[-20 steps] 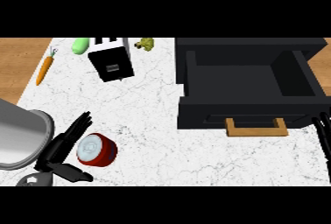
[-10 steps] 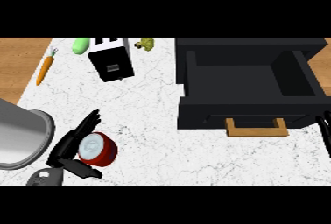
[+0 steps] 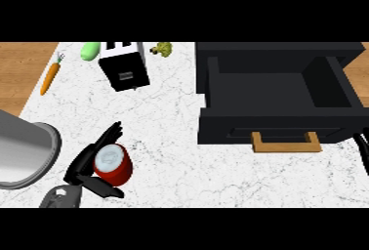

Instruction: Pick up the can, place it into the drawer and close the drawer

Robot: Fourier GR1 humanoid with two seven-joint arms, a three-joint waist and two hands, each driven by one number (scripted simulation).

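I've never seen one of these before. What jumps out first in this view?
The big black drawer at the right stands open, with a wooden handle on its front. At the lower left, the black left hand is open at a red can on the white marble counter. Farther back sit a toaster and a carrot.

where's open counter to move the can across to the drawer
Bare counter runs from the can rightward to the drawer front, below the toaster. Crowded along the far edge: carrot, toaster. The left robot hand is open at the can.
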